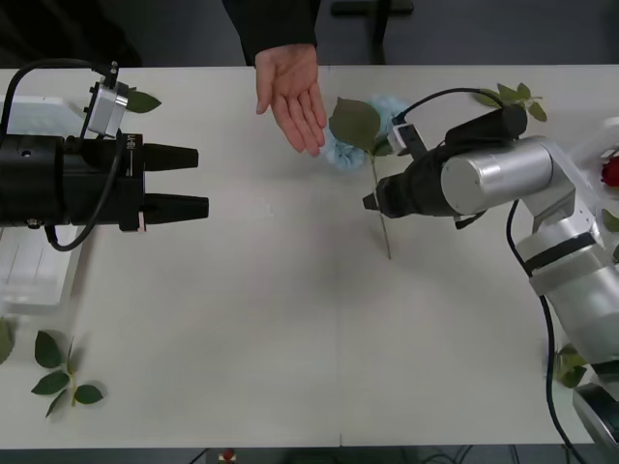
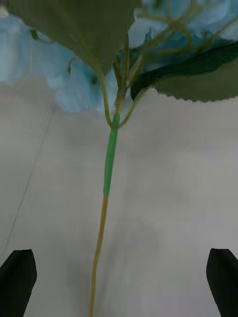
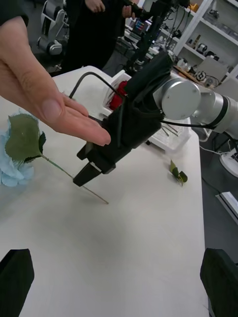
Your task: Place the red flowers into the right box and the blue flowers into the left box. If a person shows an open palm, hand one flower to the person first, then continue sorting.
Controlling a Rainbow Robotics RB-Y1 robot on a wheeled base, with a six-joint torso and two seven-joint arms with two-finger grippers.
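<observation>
The blue flower (image 1: 340, 147) lies on the white table (image 1: 290, 329) at its far middle, its stem (image 1: 381, 208) running back toward us, and just beside its head a person's open hand (image 1: 292, 92) reaches in palm up from the far edge. Our right gripper (image 1: 370, 200) hangs low over the stem with its black fingers (image 2: 18, 277) spread wide to either side of it (the stem runs between them, touched by neither). Our left gripper (image 1: 198, 181) waits well apart above the table's left side, fingers likewise wide and holding nothing, near the left box (image 1: 34, 275), while a red flower (image 1: 610, 171) sits at the right edge.
</observation>
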